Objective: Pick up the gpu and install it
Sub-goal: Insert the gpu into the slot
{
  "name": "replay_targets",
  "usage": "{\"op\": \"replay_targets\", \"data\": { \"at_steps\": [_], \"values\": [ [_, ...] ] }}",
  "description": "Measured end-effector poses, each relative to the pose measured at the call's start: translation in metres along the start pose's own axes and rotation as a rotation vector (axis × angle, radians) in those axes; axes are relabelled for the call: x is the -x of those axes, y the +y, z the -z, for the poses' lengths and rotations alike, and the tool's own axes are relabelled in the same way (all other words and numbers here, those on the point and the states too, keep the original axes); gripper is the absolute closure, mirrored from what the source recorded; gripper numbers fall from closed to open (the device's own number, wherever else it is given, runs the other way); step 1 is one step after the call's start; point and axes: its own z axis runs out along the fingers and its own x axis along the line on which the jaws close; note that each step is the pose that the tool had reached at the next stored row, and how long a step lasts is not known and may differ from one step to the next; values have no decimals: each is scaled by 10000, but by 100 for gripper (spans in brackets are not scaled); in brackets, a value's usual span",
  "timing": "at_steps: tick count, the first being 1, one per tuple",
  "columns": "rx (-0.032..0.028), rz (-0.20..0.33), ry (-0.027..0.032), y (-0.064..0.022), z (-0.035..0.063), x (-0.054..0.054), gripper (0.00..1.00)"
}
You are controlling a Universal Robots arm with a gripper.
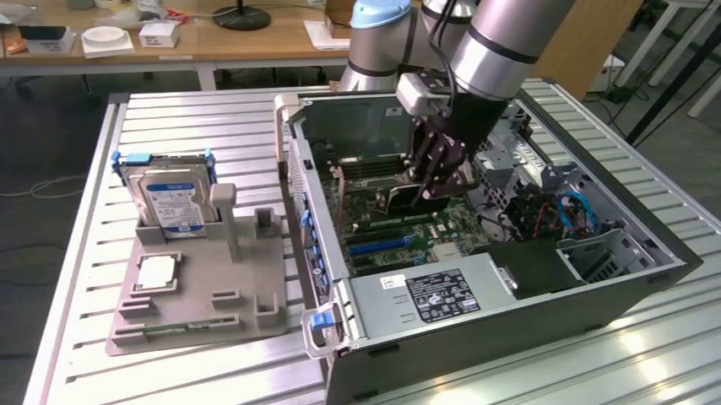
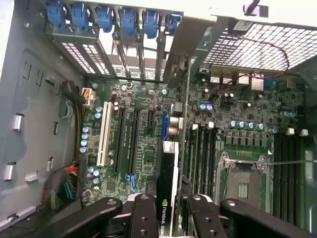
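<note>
I see my hand (image 1: 431,187) gripping the gpu (image 2: 167,173), held on edge over the motherboard (image 1: 451,226) inside the open computer case (image 1: 631,278), along the worktop's (image 1: 192,126) edge at the exterior view's right.

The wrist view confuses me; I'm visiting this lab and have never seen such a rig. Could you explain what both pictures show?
The machine is a single robot arm ending in a gripper, a two-fingered clamp. The exterior view comes from a camera off the arm; the wrist view from one on the wrist, looking past its black fingers into an open computer case. The case lies on a slatted metal table, motherboard exposed. Toward the exterior view's left, a grey holder carries a hard drive. The gripper is shut on the gpu, a thin dark card, held edge-down over the motherboard's slots. Whether it is seated I cannot tell.
</note>
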Motion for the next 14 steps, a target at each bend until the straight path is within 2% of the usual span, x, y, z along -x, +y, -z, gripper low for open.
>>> {"op": "replay_targets", "data": {
  "at_steps": [7, 14],
  "values": [
    [-11, 119, 49, -1, -97, -3, 72],
    [-12, 169, 58, 15, -229, -4, 72]
  ]
}}
